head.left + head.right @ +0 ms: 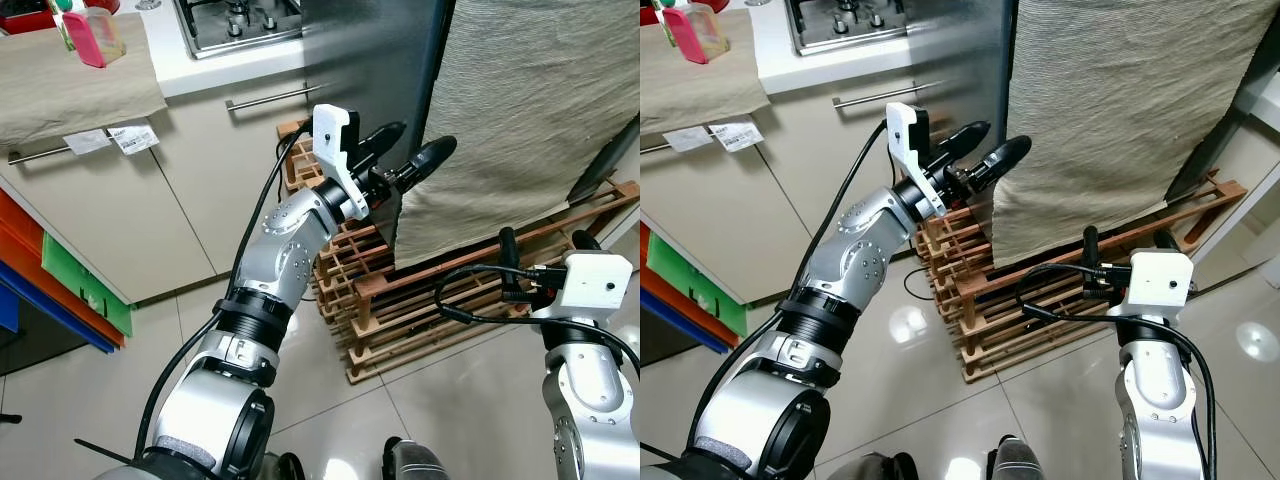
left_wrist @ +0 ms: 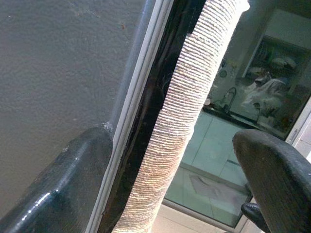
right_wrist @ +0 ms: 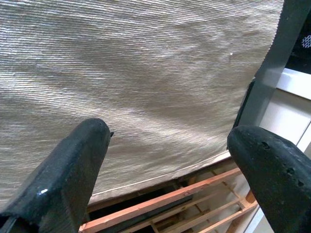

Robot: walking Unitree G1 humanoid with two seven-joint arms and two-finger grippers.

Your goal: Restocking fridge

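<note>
Left wrist view: left gripper (image 1: 408,152) spread astride cloth edge (image 2: 180,121)

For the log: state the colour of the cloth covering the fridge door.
Beige, ribbed weave cloth; right wrist view shows it best.

A kitchen corner, as we look down on it.

Before us lies a glossy pale tiled floor (image 1: 90,400) catching spots of light. On our left run beige cabinet fronts (image 1: 150,210) with metal bar handles (image 1: 272,96), under a white counter (image 1: 215,62) holding a steel gas hob (image 1: 235,22). A beige cloth (image 1: 70,90) hangs over the counter edge. A slatted wooden rack (image 1: 400,300) stands on the floor, and a woven beige fabric (image 1: 520,120) hangs above it.
</note>
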